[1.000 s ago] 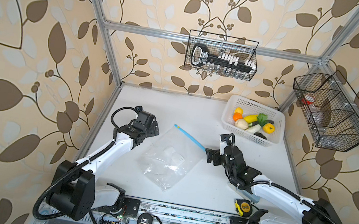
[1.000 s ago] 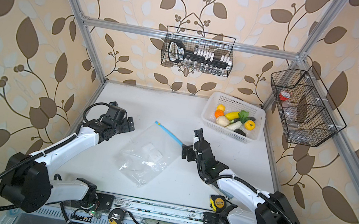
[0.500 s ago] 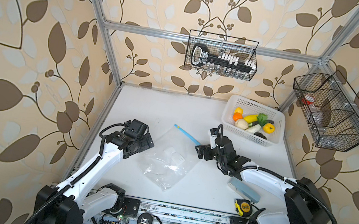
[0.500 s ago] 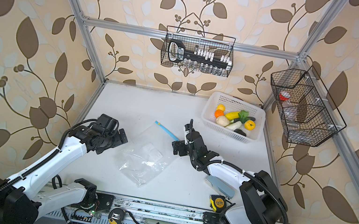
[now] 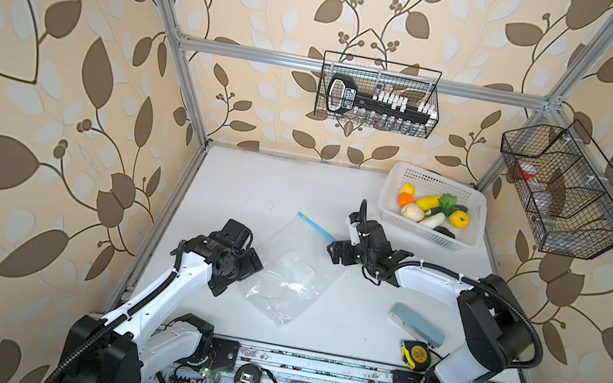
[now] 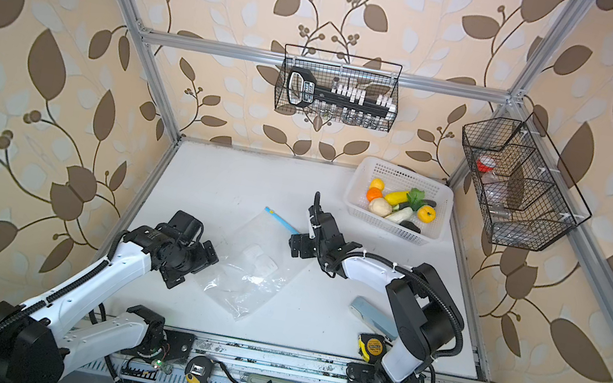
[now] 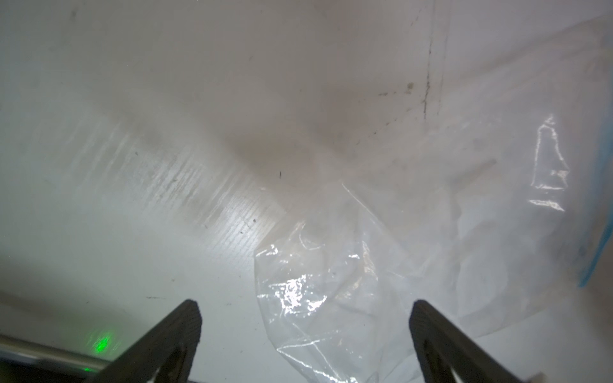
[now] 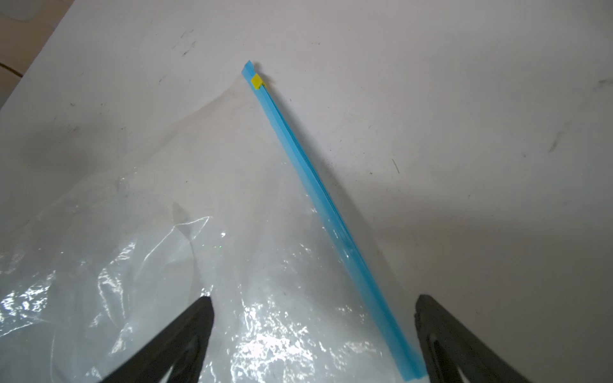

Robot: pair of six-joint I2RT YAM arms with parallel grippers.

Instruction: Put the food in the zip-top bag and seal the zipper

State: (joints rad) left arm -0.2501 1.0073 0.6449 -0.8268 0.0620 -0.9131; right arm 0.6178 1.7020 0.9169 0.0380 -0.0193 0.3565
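The clear zip-top bag (image 5: 291, 272) (image 6: 249, 269) lies flat and crinkled mid-table, its light-blue zipper (image 5: 312, 225) (image 8: 318, 189) along the far edge. The yellow slider tab (image 8: 256, 81) sits at the zipper's far end. My right gripper (image 5: 333, 252) (image 8: 313, 301) is open, low over the zipper's near end, which lies between its fingers. My left gripper (image 5: 239, 278) (image 7: 305, 305) is open at the bag's left edge, and a bag corner (image 7: 331, 298) lies between its fingers. The food (image 5: 429, 213) (image 6: 399, 208) lies in the white basket (image 5: 415, 234) at the back right.
A pale blue-grey case (image 5: 417, 324) and a yellow-and-black tape measure (image 5: 415, 354) lie at the front right by the right arm's base. Black wire baskets hang on the back wall (image 5: 378, 95) and on the right wall (image 5: 565, 194).
My left gripper has come forward from the back left to the bag's left edge. My right gripper has moved left onto the zipper's near end. The bag has not moved.
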